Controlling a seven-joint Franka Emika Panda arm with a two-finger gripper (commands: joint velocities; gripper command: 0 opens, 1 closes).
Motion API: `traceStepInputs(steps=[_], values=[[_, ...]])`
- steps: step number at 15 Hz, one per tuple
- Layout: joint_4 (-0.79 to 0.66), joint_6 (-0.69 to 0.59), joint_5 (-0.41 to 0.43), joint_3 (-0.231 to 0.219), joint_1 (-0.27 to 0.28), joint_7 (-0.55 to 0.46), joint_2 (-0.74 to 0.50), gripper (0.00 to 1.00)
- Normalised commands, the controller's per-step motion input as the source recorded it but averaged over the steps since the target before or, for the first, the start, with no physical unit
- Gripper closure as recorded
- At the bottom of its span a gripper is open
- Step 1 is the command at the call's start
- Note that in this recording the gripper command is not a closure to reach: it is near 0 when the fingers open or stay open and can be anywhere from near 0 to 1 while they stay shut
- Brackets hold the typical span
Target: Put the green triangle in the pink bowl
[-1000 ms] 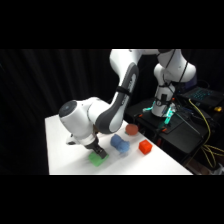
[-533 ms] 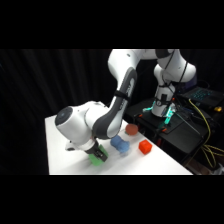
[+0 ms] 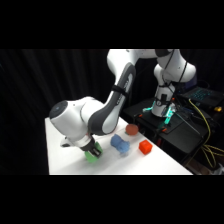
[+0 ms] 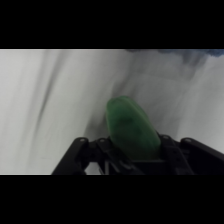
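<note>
The green triangle (image 3: 93, 156) lies on the white table (image 3: 65, 160) near its front edge. My gripper (image 3: 90, 149) is down on it, with the arm's bulky white wrist right above. In the wrist view the green triangle (image 4: 131, 127) fills the middle, directly ahead of the gripper (image 4: 131, 159) and its black linkage. The pink bowl (image 3: 131, 130) stands further back and to the right, apart from the gripper; it is out of the wrist view.
A blue lumpy block (image 3: 120, 144) lies just right of the green triangle, and an orange-red block (image 3: 145, 146) lies further right. Black equipment with cables (image 3: 170, 127) stands beyond the table's right edge.
The arm has closed its gripper on the green triangle, and its fingers now cover part of the block in the side view. The other blocks have not moved.
</note>
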Motion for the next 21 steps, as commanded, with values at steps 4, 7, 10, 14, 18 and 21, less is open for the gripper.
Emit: traceStepInputs(steps=[4, 7, 10, 14, 18, 21], values=[[-0.5, 0.2, 0.055, -0.016, -0.056, -0.01, -0.59, 1.0], [-0.86, 0.44, 0.115, -0.029, -0.106, 0.02, -0.74, 1.0], [-0.97, 0.53, 0.162, -0.042, -0.114, 0.02, -0.72, 1.0], [-0.88, 0.48, 0.186, -0.048, -0.089, 0.03, -0.62, 1.0], [-0.68, 0.35, 0.191, -0.056, -0.065, 0.03, -0.52, 1.0], [-0.54, 0.27, 0.232, -0.063, -0.082, 0.01, -0.45, 1.0]])
